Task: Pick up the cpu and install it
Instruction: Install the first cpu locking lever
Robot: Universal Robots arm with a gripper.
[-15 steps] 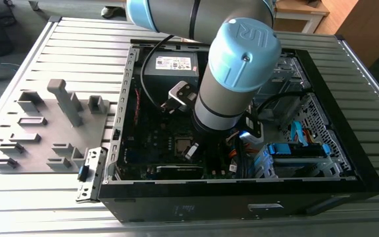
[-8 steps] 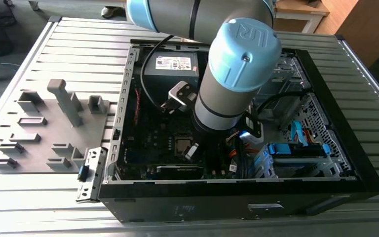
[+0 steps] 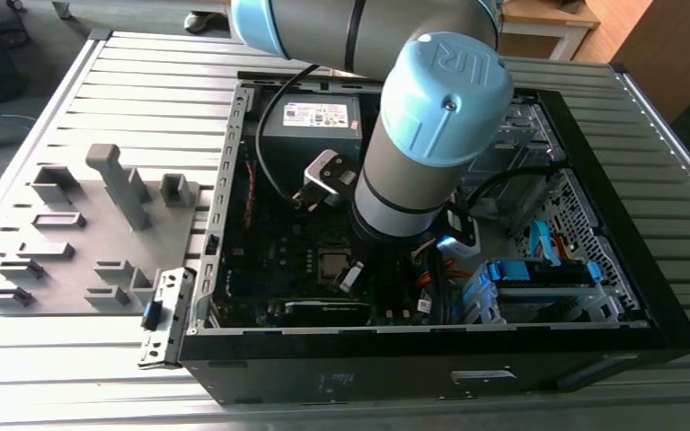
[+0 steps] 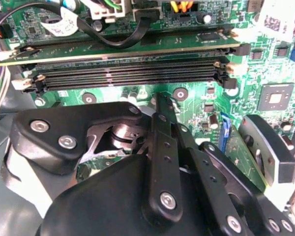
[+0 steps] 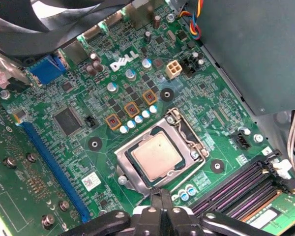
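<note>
Arm, one, pale blue and grey (image 3: 423,135), reaches down into the open black computer case (image 3: 441,350) that lies on the slatted metal worktop (image 3: 82,359).

Pincer (image 5: 161,194): black fingers pressed together, nothing between them, tips just off the socket's edge in the first wrist view. The second wrist view shows the same black linkage (image 4: 162,162) from behind, fingers together there too.

One small flat square CPU with a dull silver-tan face (image 5: 155,156) already sits inside the square metal-framed socket (image 5: 124,162) on the green motherboard (image 5: 88,162). It looks flat and square to the frame. Frame is around the chip; can't tell whether it is latched.

Counts in the first wrist view:
- three small square orange-rimmed components (image 5: 131,109) in a diagonal row beside the socket
- one long blue expansion slot (image 5: 54,167)
- one blue connector block (image 5: 48,69)
- one white four-hole plug (image 5: 174,69)

Second wrist view: four long memory slots in parallel, one filled with a green memory stick (image 4: 123,53), three black ones bare (image 4: 128,73).

Exterior view: one grey moulded tray with raised blocks (image 3: 93,242) lies on the worktop at the exterior view's left of the case, just beside it. Blue cables and clips (image 3: 537,269) sit in the case on the exterior view's right of the arm.
</note>
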